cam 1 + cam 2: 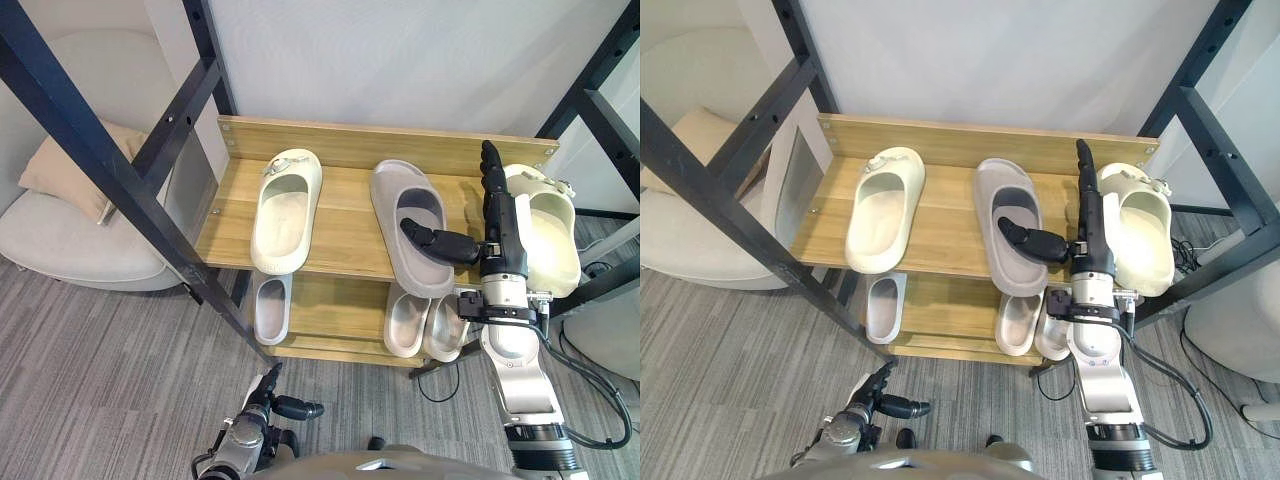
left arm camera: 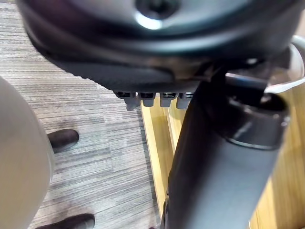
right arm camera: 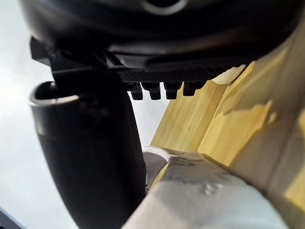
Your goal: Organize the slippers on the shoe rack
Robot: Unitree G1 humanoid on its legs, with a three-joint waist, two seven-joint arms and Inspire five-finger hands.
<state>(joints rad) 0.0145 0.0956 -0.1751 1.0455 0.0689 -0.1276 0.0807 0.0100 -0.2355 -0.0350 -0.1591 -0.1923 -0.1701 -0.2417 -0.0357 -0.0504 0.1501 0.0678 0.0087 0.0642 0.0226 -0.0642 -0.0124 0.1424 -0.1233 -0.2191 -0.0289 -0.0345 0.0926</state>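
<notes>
Rack [image 1: 345,143] half sorted: pairs not yet matched.
My right hand [image 1: 500,235], flat open and empty, stands between grey slipper [image 1: 398,185] at 9 o'clock, cream slipper [image 1: 556,245] at 3.

Grey slipper [image 1: 400,180], under the robot hand [image 1: 503,235] thumb: no readable print.
Cream slipper [image 1: 555,235], against the robot hand's fingers: no readable print.
Shoe rack [image 1: 345,215]: no legible text, numbers or signs.

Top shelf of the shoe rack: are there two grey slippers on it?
No, the top shelf holds one grey slipper, lying between the left cream slipper and the right cream slipper.
</notes>
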